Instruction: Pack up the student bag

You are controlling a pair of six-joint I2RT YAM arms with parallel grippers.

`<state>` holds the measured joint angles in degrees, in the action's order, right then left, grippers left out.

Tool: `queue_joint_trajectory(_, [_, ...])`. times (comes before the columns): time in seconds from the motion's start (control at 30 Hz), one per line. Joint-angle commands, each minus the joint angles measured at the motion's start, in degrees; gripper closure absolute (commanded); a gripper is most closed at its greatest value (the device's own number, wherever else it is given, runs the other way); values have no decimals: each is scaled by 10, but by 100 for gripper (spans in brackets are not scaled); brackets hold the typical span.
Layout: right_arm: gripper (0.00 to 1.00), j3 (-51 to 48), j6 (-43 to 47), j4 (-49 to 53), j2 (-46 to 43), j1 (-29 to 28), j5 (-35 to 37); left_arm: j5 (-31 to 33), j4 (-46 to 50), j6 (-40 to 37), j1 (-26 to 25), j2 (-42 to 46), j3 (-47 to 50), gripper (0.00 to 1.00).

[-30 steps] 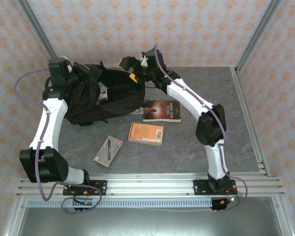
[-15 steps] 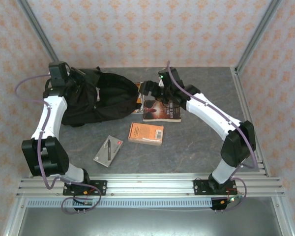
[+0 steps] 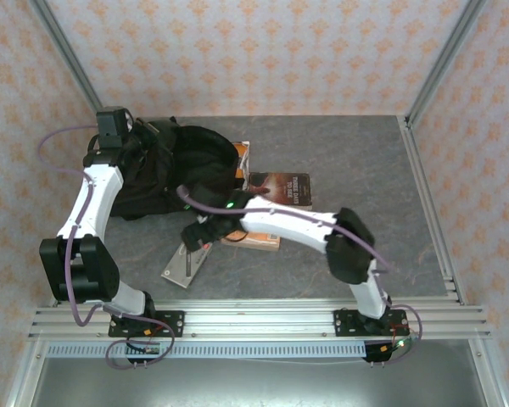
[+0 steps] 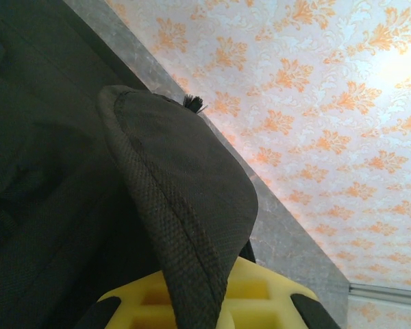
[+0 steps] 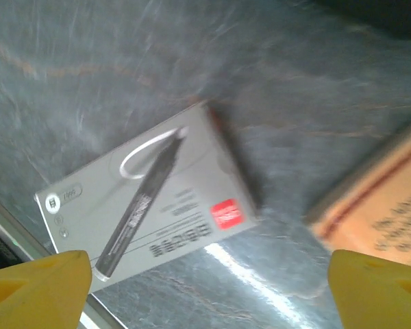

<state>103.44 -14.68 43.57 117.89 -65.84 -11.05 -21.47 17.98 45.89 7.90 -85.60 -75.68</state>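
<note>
Grey mottled tabletop [image 3: 365, 170] from above, patterned wallpaper behind. At the far left, lying slumped: the student bag [image 3: 187, 165], with the left gripper [image 3: 136, 146] at its far-left edge. Near the middle, low over a grey pen box [image 3: 180, 264]: the right gripper [image 3: 200, 235], just beside an orange book [image 3: 267, 243]. Further back, a dark book [image 3: 280, 188].

From the left wrist: clenched on a fold of black bag fabric, pinched between yellow fingers [image 4: 260, 298].

From the right wrist: spread wide, holding nothing, yellow fingertips [image 5: 34, 284] either side of the box and not touching it — blurred, so hard to judge height.

Likely trouble from here:
- Closing across the box's long diagonal and missing it.
- Skidding the flat box along the smooth surface.
- Catching the orange book's corner with the outer finger.
- Losing the pinched fold — and letting the bag sag shut before anything reaches it.
</note>
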Motion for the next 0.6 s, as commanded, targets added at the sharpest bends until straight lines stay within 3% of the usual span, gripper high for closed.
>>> queue_joint_trajectory(0.0, [6,82,46,92,54,-55,139,30,23,-25,1,23,2,100])
queue_joint_trajectory(0.1, [1,111,61,93,92,-88,189,25,12,-20,3,25,12,100])
queue_joint_trajectory(0.57, [1,70,81,68,113,-146,216,1,-26,8,7,34,38,100])
